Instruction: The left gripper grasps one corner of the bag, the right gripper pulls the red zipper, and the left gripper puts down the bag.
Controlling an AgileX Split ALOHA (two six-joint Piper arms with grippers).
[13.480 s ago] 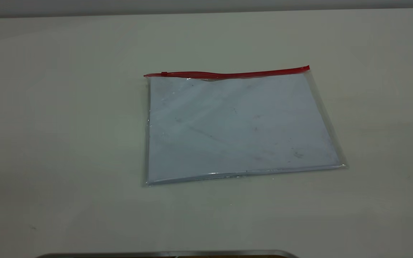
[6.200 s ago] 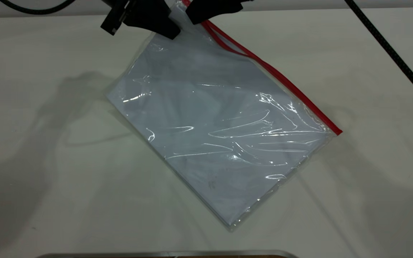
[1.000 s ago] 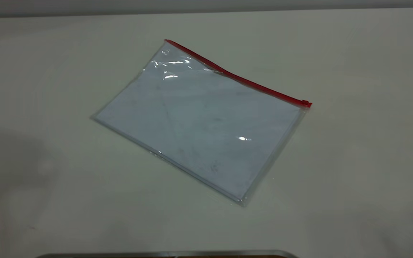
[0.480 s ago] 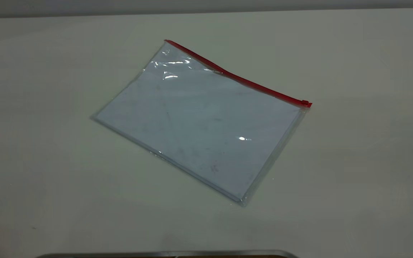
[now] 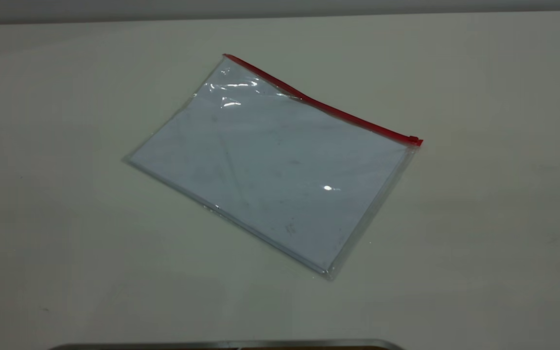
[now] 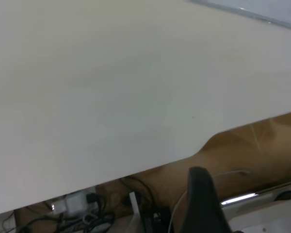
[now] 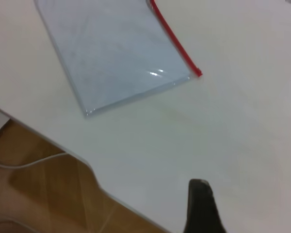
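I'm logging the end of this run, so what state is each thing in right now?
Clear plastic bag with pale bluish-white face: lying flat on the white table, turned at an angle, nothing holding it.
Thin red zipper strip: slider tab sits at the strip's right end.
Black left gripper: off the bag, over the table edge.
Black right gripper: off the bag, above the table.

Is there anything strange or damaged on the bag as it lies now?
The bag lies flat but askew on the table, its red zipper running diagonally. The plastic is wrinkled near its far corner. No tear shows.
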